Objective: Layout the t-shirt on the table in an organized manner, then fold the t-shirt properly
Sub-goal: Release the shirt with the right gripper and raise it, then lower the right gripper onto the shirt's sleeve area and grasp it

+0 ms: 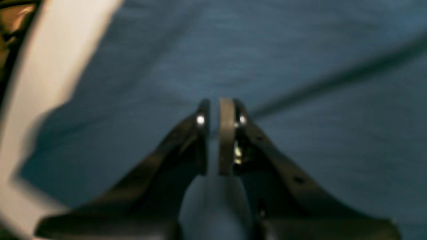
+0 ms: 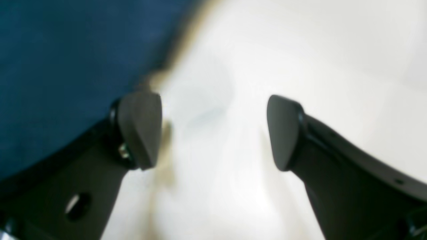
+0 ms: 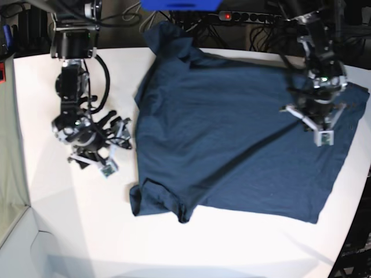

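T-shirt: the t-shirt [image 3: 232,139] lay spread across the table [image 3: 69,220], collar end toward the left, its hem side reaching the table's right edge in the base view.
Cut off: the hem corner by the right edge was partly out of frame.
Hard to make out: both wrist views were blurred; no white label mark could be picked out.
Left gripper: the left gripper [image 1: 218,133] was nearly closed over the cloth, with nothing visibly pinched between its pads.
Right gripper: the right gripper [image 2: 213,131] stood wide apart, holding nothing, over bare table just beside the shirt's edge.
Base view only: a long diagonal crease ran from the left gripper toward the near sleeve.
Left wrist only: the narrow slit between the pads.
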